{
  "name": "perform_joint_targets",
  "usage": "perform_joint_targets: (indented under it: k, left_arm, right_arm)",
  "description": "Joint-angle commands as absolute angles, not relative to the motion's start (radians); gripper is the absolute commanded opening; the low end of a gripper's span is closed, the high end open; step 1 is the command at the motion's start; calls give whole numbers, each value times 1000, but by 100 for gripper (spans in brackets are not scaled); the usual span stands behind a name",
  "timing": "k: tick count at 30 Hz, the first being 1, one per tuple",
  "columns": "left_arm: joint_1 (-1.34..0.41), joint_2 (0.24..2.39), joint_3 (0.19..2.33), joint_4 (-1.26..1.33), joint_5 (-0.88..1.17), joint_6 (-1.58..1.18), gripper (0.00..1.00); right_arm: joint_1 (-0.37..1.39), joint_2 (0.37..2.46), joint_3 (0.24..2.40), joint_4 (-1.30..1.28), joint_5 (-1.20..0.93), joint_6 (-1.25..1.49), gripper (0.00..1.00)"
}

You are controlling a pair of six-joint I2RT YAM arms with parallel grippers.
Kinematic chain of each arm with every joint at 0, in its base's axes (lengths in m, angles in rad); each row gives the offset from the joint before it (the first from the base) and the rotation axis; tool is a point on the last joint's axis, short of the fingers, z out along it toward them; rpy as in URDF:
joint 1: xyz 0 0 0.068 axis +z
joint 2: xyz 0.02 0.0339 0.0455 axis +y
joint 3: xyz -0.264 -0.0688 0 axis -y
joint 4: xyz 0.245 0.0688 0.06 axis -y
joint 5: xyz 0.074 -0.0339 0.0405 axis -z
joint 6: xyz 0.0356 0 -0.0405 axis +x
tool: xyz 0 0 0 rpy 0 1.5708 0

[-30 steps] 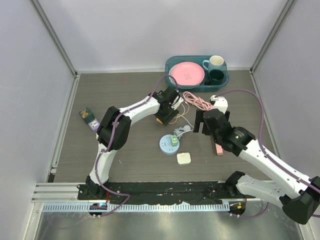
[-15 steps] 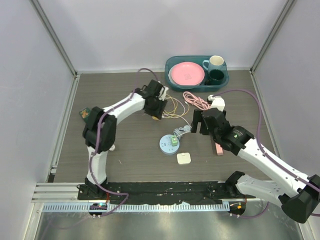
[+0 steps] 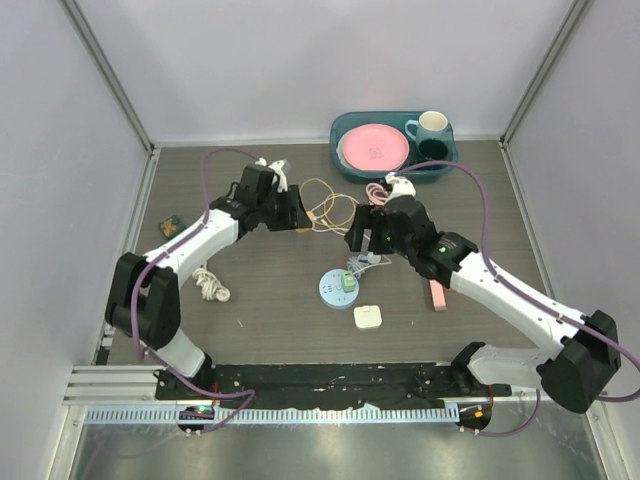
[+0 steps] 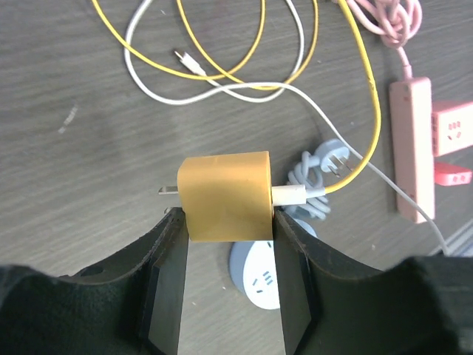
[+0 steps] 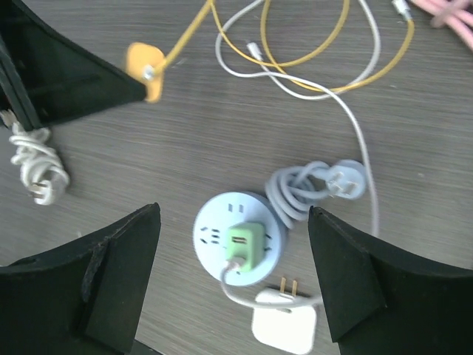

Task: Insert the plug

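left tool (image 4: 228,222) is clamping boxy orange plastic charger plug (image 4: 225,188), prongs jutting free for insertion, far-left of round pale-blue socket hub (image 5: 238,238) | right tool (image 5: 233,213) is hovering open over hub

Mustard plug (image 4: 225,196) on yellow cable (image 4: 377,103), pale blue round socket (image 5: 213,222) bore a green charger (image 5: 242,244), grey wood-grained surface (image 4: 74,59).
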State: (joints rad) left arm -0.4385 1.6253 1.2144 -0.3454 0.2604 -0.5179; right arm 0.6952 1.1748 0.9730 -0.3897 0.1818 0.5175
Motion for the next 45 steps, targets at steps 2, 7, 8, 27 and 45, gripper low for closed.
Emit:
perform_joint_targets:
  k: [2, 7, 8, 27, 45]
  left_arm:
    - [-439, 1517, 1108, -138, 345, -621, 22]
    - [-442, 1430, 1005, -37, 356, -643, 23]
    - [-443, 1418, 990, -20, 357, -649, 23]
    - [-538, 1339, 868, 173, 302, -663, 25]
    - [-580, 1318, 807, 249, 241, -692, 28]
  right_arm:
    - [692, 1248, 1058, -253, 89, 650, 86]
    - [692, 1318, 1084, -189, 57, 745, 86]
    - [692, 1330, 1089, -180, 42, 762, 86]
    - [689, 1511, 1143, -55, -23, 881, 76]
    - [652, 1543, 1120, -29, -70, 897, 54]
